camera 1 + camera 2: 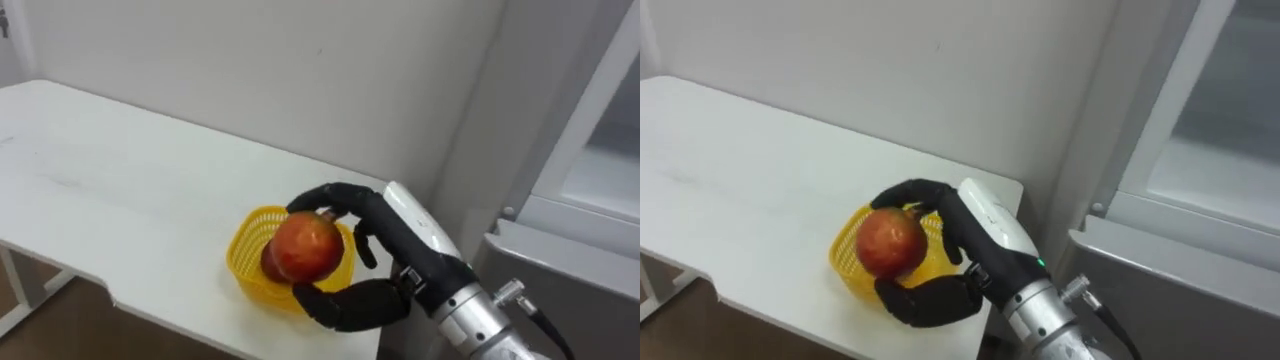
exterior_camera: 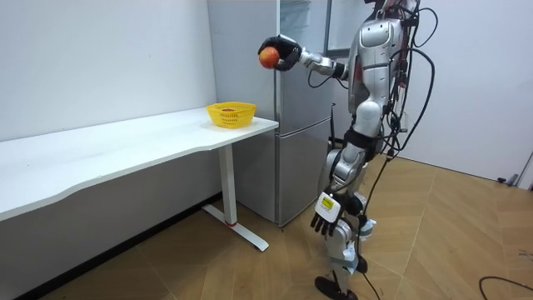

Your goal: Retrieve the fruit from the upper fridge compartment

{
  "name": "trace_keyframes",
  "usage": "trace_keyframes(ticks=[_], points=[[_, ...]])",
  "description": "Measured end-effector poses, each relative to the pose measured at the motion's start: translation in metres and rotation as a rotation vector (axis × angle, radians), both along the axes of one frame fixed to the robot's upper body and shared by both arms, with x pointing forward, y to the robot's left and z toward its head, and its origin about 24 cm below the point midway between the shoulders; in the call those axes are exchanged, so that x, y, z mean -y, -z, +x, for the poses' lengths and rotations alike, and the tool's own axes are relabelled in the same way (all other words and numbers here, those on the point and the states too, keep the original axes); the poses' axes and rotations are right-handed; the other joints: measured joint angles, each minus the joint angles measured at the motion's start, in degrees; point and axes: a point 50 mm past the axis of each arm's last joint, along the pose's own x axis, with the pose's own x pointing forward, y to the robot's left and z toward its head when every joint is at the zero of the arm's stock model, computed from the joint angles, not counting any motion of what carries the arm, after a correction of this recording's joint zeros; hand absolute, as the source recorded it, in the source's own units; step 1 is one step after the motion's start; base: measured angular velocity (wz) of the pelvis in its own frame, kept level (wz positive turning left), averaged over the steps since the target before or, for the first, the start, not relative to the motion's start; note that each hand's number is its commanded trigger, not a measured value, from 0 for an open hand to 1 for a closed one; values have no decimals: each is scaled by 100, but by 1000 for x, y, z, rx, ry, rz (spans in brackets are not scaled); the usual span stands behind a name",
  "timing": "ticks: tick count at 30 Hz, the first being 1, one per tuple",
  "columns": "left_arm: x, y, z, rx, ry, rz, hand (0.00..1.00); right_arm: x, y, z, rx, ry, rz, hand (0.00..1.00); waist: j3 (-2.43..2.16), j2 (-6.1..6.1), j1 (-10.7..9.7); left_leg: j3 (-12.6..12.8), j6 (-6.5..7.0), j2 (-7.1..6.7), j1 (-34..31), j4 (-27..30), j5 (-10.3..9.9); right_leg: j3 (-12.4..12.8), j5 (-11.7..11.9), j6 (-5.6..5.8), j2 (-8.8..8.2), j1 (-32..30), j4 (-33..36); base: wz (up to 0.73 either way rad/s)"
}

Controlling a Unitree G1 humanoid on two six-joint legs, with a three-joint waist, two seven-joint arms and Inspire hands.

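Sparse test room: table [image 2: 125, 146], fridge [image 2: 287, 167].

Observe the right arm [image 2: 323, 65] raised to shoulder height and extended forward from the torso, elbow slightly bent, with the silver wrist [image 1: 478, 312] in line with the forearm. You see the right hand [image 1: 388, 240] closed round a red pomegranate [image 1: 303, 247]: its fingers [image 1: 335, 195] curl over the top and its thumb [image 1: 350, 303] wraps underneath, palm facing the robot's left. Note the left arm [image 2: 340, 162] hanging down beside the body, with the left hand [image 2: 325, 219] at thigh level, fingers loose, pointing toward the floor, holding nothing.
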Motion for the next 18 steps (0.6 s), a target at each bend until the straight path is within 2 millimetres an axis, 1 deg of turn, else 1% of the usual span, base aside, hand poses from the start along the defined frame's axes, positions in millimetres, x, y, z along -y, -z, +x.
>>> trace_keyframes(ticks=[1,3,5,7,8,10,11,13,14,15,16,18], points=[[-3,-1,-1,-5,-3,8,0,4,4,4,-16,21,-9,100,-9,-24,2,-64,-3,0,-30,19,-2,-85,0,0,-4,1,0,25],[-6,-1,-2,-13,-6,10,0,8,8,10,-31,51,-24,100,-20,-41,7,-121,-12,0,-77,74,-7,-101,0,0,-1,0,0,19],[-7,-2,-4,-18,-11,7,0,11,10,15,-26,82,-47,100,-10,-66,10,-190,-13,-4,-127,99,-8,-204,-1,0,-8,-4,0,18],[-9,-2,-2,-17,-8,4,0,18,13,20,-34,115,-75,100,3,-116,114,-202,-15,4,-137,100,-7,-244,-2,1,-7,-5,0,6],[-9,-3,-2,-16,-7,3,0,21,14,21,-33,124,-84,100,3,-136,135,-212,-15,4,-146,101,-7,-257,-2,2,-8,-5,0,8],[-12,-4,-1,-13,-4,8,0,25,13,28,-31,152,-105,100,-3,-247,171,-253,-21,3,-194,101,-4,-264,-2,2,-7,-22,0,11],[-12,-4,-2,-16,-4,10,0,24,13,30,-29,156,-110,100,-5,-274,172,-265,-22,1,-195,104,-3,-270,-2,2,-6,-18,0,9],[-16,-5,-2,-19,-4,21,0,25,12,35,-25,173,-119,100,-4,-395,172,-349,-28,-6,-210,135,0,-343,-2,2,-8,7,-2,16],[-17,-6,-2,-19,-3,24,0,25,12,36,-24,178,-117,100,-2,-415,179,-359,-29,-6,-221,160,-1,-360,-2,2,-8,10,-1,15],[-19,-6,-1,-19,-4,28,0,26,12,37,-23,186,-113,100,-10,-459,222,-368,-35,-6,-235,192,-5,-406,-1,2,-12,13,-1,6],[-19,-6,0,-20,-5,28,0,27,11,41,-23,195,-113,100,4,-467,288,-369,-35,-13,-239,193,-5,-416,-1,2,-21,11,0,0],[-19,-6,0,-21,-5,25,0,28,8,45,-17,210,-117,100,1,-493,327,-375,-35,-28,-265,178,-5,-471,-2,2,-44,8,0,3]])
